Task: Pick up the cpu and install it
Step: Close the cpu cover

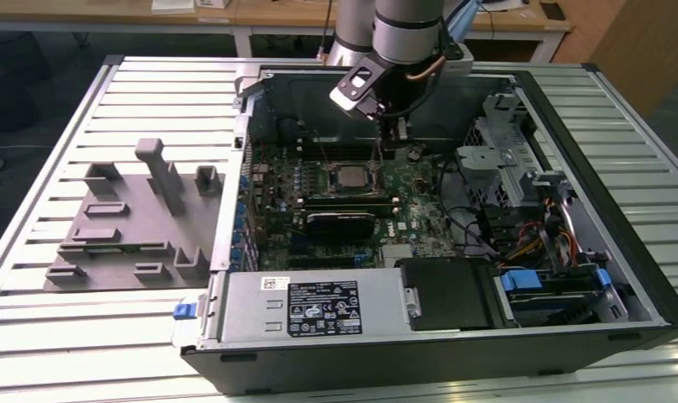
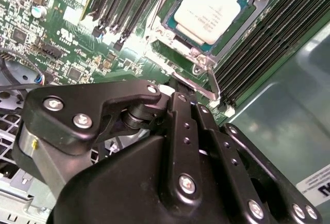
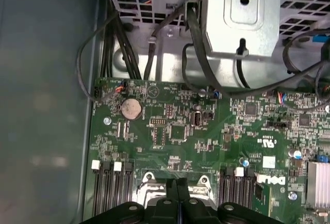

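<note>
The open computer case (image 1: pixel 428 353) lies on its side on the slatted counter (image 1: pixel 92 319), and the motherboard (image 1: pixel 417 180) sits flat in its base. The cpu (image 1: pixel 348 175) is seated in its socket near the middle of the motherboard, silver top facing up. In the second wrist view the cpu (image 2: pixel 209 10) shows its pale greenish rim inside the socket's metal frame (image 2: pixel 201 59), and rows of black memory slots (image 2: pixel 258 43) run along the board on either side of it.

The arm reaches down into the case and the tool (image 1: pixel 389 138) hangs over the motherboard, close beside the cpu's socket but off the chip itself. In the second wrist view the tool (image 2: pixel 175 87) points at a corner of the socket frame, next to a thin metal lever (image 2: pixel 209 82). Whether it touches the lever cannot be told. In the first wrist view the tool (image 3: pixel 178 185) has its fingers clenched together, and nothing shows between them. A round coin battery (image 3: pixel 131 109) lies on the motherboard (image 3: pixel 206 131) in the same view.

Also inside the case, the silver power supply (image 1: pixel 305 306) lies against the motherboard's edge. A grey fixture plate (image 1: pixel 126 227) with upright blocks rests on the counter, just outside the case wall that borders the motherboard.
</note>
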Tool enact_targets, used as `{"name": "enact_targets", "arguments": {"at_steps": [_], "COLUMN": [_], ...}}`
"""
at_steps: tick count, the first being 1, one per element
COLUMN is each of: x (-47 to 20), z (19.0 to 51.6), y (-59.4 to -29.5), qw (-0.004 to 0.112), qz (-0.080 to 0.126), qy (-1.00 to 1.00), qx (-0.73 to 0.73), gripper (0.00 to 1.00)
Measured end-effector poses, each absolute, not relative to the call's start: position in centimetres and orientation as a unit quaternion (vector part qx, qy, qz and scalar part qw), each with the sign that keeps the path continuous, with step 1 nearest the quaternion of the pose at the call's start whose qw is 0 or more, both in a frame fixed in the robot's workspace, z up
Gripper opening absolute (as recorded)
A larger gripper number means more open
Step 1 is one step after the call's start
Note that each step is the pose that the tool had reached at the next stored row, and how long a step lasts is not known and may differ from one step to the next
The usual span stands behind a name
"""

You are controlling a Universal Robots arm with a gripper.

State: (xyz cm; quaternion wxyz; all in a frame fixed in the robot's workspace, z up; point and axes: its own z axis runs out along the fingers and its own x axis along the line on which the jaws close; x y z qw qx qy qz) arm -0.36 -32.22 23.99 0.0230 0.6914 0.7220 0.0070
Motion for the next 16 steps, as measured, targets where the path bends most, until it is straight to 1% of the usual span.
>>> {"name": "enact_targets", "arguments": {"at_steps": [16], "x": [-1.5], "z": [23.9], "y": [-32.2], "qw": [0.022], "qz": [0.006], "qy": [0.722], "qx": [0.691], "gripper": [0.11]}}
